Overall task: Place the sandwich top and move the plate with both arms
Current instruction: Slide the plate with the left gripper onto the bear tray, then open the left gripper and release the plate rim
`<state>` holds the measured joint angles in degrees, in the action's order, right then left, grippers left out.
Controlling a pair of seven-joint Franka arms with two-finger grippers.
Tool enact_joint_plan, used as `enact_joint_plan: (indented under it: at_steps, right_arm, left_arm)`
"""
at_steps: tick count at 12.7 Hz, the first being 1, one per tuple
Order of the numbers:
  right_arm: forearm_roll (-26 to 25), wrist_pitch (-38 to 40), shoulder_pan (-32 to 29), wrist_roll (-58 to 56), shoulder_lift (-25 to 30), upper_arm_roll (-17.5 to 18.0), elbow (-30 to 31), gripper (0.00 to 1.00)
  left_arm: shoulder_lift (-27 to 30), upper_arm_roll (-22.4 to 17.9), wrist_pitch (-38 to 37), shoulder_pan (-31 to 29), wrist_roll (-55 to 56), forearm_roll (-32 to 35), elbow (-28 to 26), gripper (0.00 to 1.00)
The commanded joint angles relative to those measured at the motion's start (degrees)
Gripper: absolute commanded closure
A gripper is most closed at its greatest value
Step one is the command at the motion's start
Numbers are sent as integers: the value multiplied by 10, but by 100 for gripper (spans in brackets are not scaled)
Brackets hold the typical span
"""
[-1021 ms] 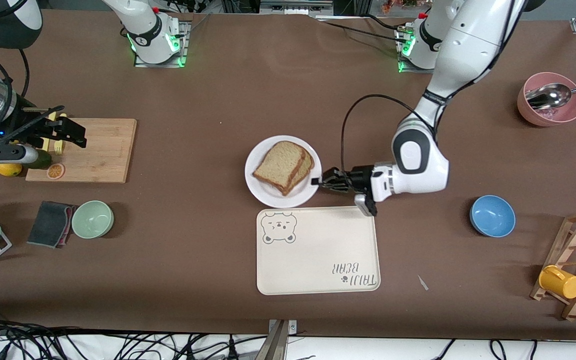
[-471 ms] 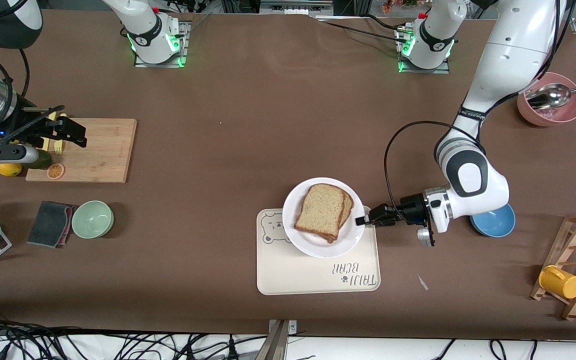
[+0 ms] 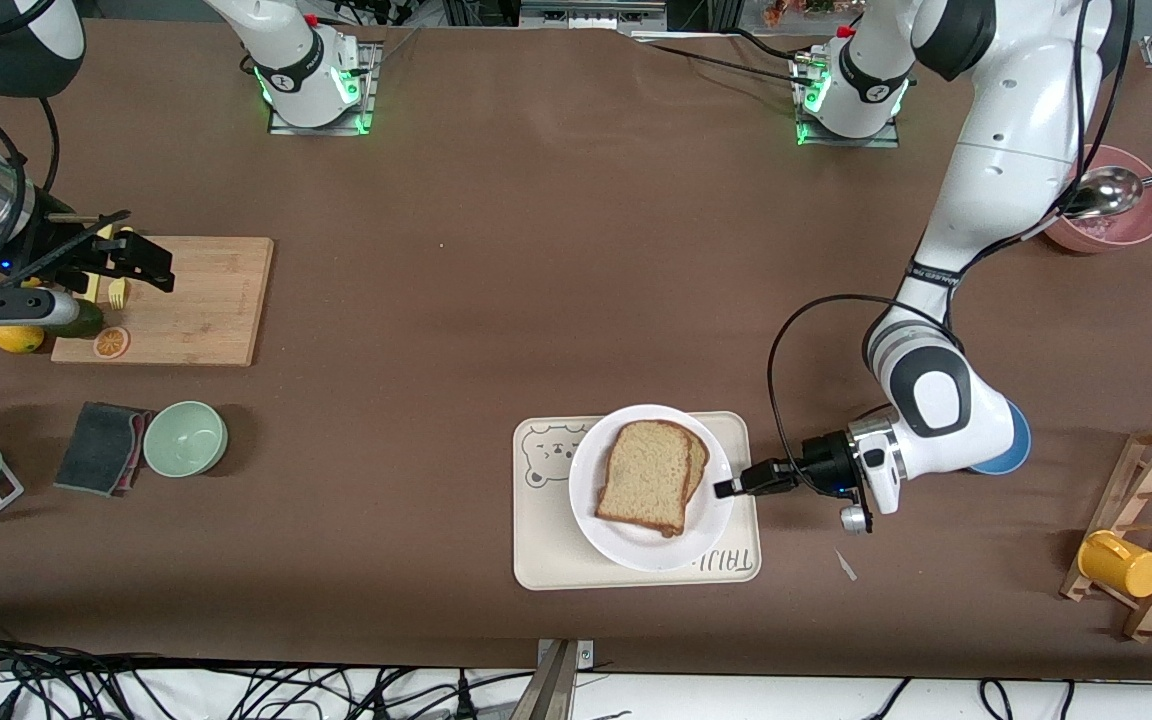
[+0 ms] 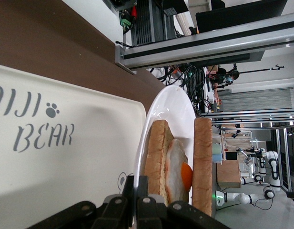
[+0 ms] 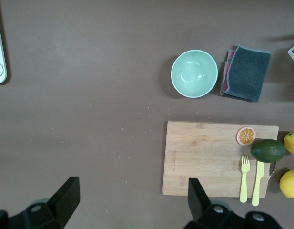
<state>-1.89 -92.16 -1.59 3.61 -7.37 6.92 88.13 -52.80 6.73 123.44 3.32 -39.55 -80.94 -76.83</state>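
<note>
The white plate (image 3: pixel 636 545) sits over the cream bear tray (image 3: pixel 546 545), and I cannot tell whether it rests on it. On the plate, the sandwich top (image 3: pixel 648 477) covers a lower slice. The left wrist view shows the sandwich top (image 4: pixel 202 162) lying over a fried egg (image 4: pixel 180 167) and the bottom bread (image 4: pixel 156 157). My left gripper (image 3: pixel 726 488) is shut on the plate's rim (image 4: pixel 163 102) at the side toward the left arm's end, one finger on each face (image 4: pixel 136 180). My right gripper (image 3: pixel 141 268) waits open over the cutting board's edge (image 5: pixel 132 193).
A blue bowl (image 3: pixel 1014 440) lies partly under the left arm. A pink bowl with a spoon (image 3: pixel 1101 200) and a wooden rack with a yellow mug (image 3: pixel 1121 563) stand at the left arm's end. A cutting board (image 3: pixel 206 300), green bowl (image 3: pixel 185 438) and grey cloth (image 3: pixel 101 447) lie at the right arm's end.
My left gripper has carried the plate with the sandwich from the table's middle toward the front camera, over the bear tray. The right arm has not moved.
</note>
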Motion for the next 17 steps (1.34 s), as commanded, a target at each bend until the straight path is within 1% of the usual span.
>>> enact_joint_plan:
  at_steps: [1,3,10,12,17]
  right_arm:
    - [-6,5,-7,-9,16,6,11,0]
    - [-6,5,-7,-9,16,6,11,0]
    - [-4,5,-8,-24,16,5,10,0]
    - [-6,3,-8,-24,16,4,10,0]
    - [-9,4,-8,-24,16,2,7,0]
  left_arm:
    - [-54,-2,27,12,13,-18,73,100]
    - [-64,-3,44,23,11,-17,75,100]
    - [-96,-3,47,30,-2,-13,75,100]
    - [-104,-3,47,30,-23,-14,74,100]
    - [-107,-3,46,34,-24,-13,72,100]
